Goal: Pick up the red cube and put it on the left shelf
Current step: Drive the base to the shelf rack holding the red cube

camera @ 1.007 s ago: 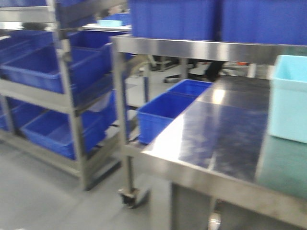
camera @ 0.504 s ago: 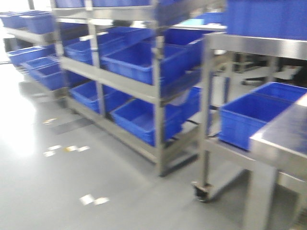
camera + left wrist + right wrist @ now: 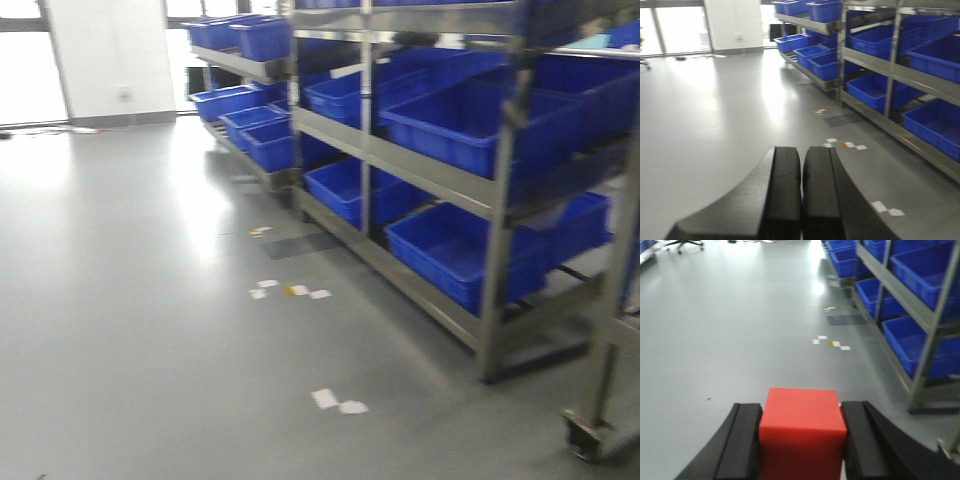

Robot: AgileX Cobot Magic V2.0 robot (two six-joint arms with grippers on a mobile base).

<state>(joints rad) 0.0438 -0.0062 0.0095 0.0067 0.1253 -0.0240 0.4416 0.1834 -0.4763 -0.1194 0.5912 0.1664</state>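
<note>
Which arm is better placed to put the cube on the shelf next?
Right. The right gripper holds the red cube between its fingers, while the left gripper is shut and empty.

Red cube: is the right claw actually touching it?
Touching. The right wrist view shows the red cube sitting between the right claw's two black fingers, each pressed flush against a side with no gap.

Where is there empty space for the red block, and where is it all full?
The grey floor left of the metal rack is wide and bare, except a few paper scraps. The rack's shelves are crowded: blue bins sit side by side along them, so the only room there looks to be inside a bin.
</note>
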